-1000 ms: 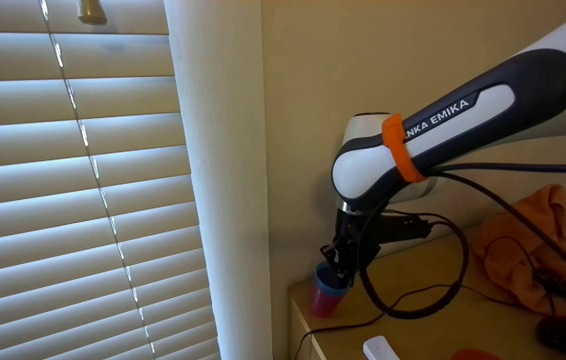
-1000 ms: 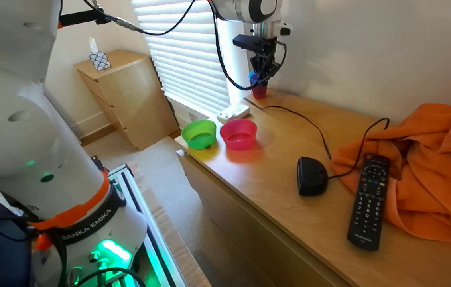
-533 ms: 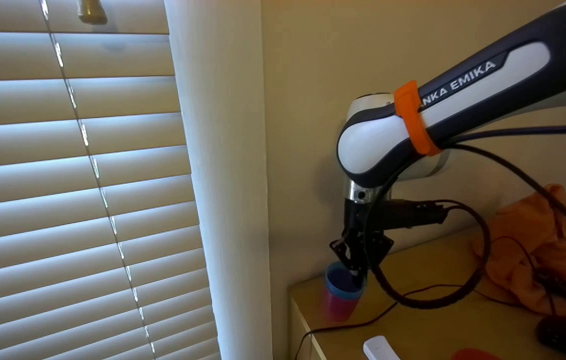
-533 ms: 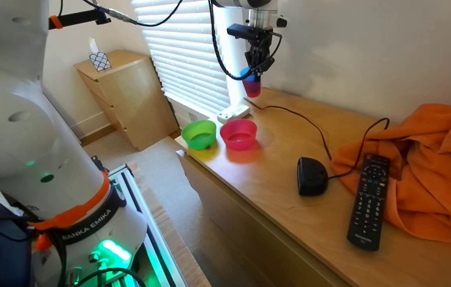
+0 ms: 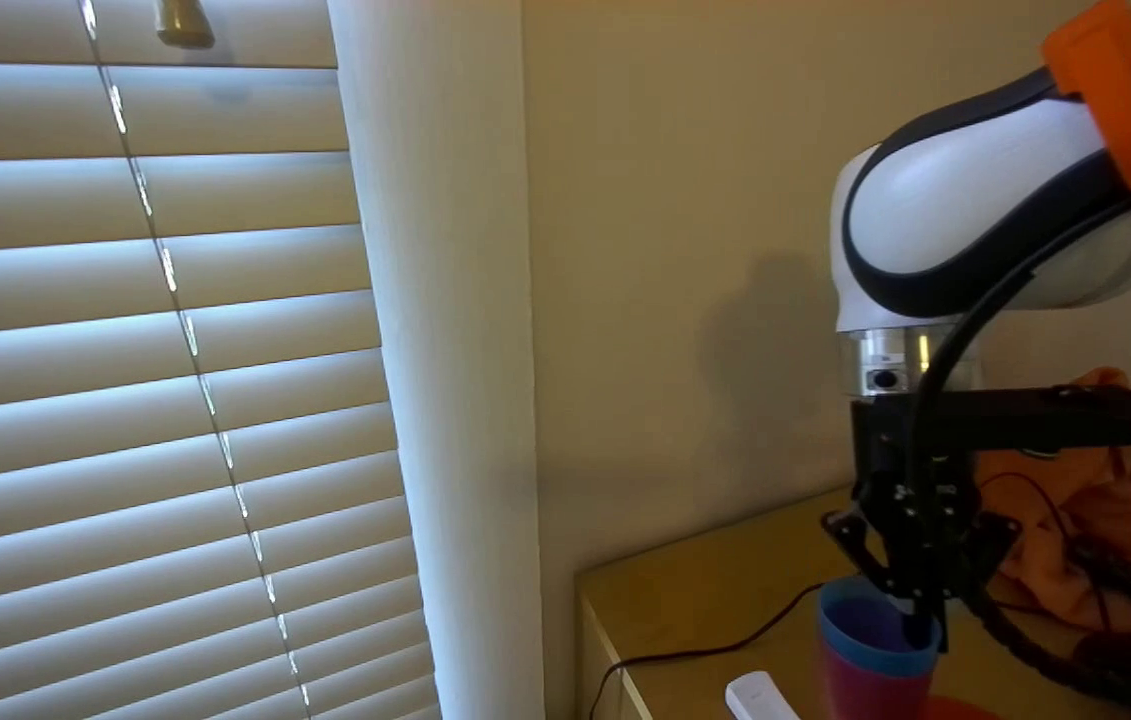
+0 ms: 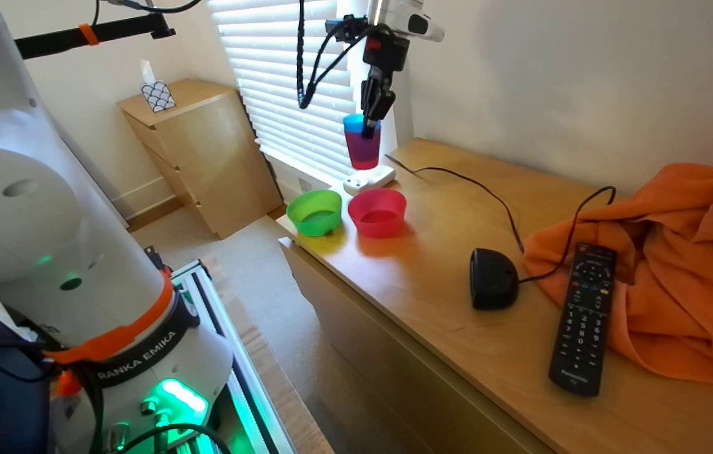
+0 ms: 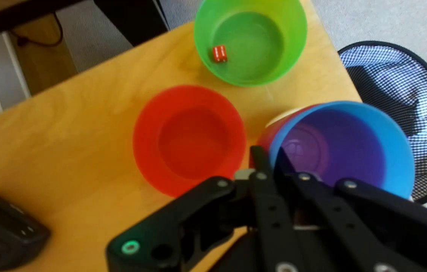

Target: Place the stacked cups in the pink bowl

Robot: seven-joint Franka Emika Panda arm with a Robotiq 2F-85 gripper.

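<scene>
The stacked cups show in both exterior views, a blue cup nested in a reddish-pink one. My gripper is shut on their wall, one finger inside the blue cup and one outside. It also shows in the exterior views. The cups hang above the dresser top, open end up, and look tilted in the wrist view. The pink bowl stands on the dresser below the cups. In the wrist view it looks red, beside the cups, with nothing inside.
A green bowl with a red die stands beside the pink bowl near the dresser edge. A white power strip lies behind. A black device, a remote and an orange cloth lie farther along. A mesh basket is beyond the edge.
The gripper has lifted the cups from the dresser's far corner and carried them toward the bowls. It has turned about its vertical axis. The bowls have not moved.
</scene>
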